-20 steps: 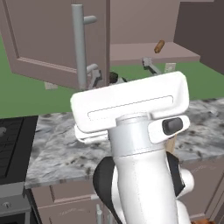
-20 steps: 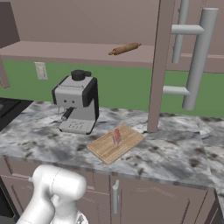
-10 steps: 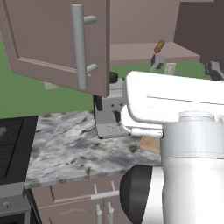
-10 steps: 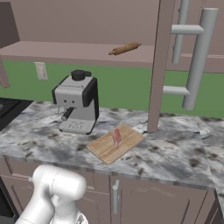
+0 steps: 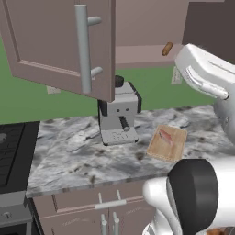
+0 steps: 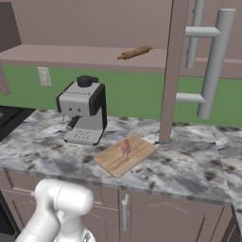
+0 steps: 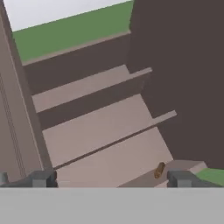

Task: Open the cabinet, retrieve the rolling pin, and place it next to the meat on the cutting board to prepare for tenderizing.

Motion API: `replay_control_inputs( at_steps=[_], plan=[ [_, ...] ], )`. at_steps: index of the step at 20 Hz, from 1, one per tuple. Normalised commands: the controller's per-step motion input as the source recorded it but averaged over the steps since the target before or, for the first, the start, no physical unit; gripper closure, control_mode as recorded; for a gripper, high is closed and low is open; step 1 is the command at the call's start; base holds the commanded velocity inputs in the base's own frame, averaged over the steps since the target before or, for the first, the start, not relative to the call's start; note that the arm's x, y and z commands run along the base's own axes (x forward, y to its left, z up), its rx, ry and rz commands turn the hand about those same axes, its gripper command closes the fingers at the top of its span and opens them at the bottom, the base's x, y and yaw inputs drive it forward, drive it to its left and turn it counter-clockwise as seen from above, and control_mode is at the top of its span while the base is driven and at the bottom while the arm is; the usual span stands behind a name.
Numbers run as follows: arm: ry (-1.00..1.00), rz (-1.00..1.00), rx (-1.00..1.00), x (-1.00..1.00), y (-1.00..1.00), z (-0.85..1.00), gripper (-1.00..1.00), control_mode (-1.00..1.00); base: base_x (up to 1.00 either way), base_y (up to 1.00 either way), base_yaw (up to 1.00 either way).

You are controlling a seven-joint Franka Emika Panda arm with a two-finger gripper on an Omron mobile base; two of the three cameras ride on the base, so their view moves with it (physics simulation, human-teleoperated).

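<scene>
Holding my claw (image 7: 109,178) spread and empty, I am facing the open cabinet (image 7: 100,131); the rolling pin (image 7: 159,169) is lying on its lowest shelf, at four o'clock.

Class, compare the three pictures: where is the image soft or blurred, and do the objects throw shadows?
Hand view: soft and low in detail, the rolling pin a small brown smudge on the cabinet shelf. Left base view: flat, even light. Right base view: crisper; only faint shading beside the coffee machine and cutting board.

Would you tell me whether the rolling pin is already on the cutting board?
No, the rolling pin lies on the cabinet shelf, above the cutting board.
</scene>
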Motion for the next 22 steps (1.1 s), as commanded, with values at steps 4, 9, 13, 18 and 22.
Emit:
replay_control_inputs(
  at_steps=[4, 9, 13, 18, 22],
  plan=[
    [0.24, 0.30, 0.21, 0.27, -0.28, -0.32, -1.00, -1.00, 0.00, 0.00, 0.00],
    [0.22, 0.35, 0.17, 0.27, -0.05, -0.37, -1.00, -1.00, 0.00, 0.00, 0.00],
    [0.23, 0.37, 0.16, 0.62, 0.00, -0.37, -1.00, -1.00, 0.00, 0.00, 0.00],
    [0.16, 0.39, 0.13, 0.95, 0.00, -0.36, -1.00, -1.00, 0.00, 0.00, 0.00],
    [0.09, 0.35, 0.04, 0.48, 0.15, -0.29, -1.00, -1.00, 0.00, 0.00, 0.00]
  ],
)
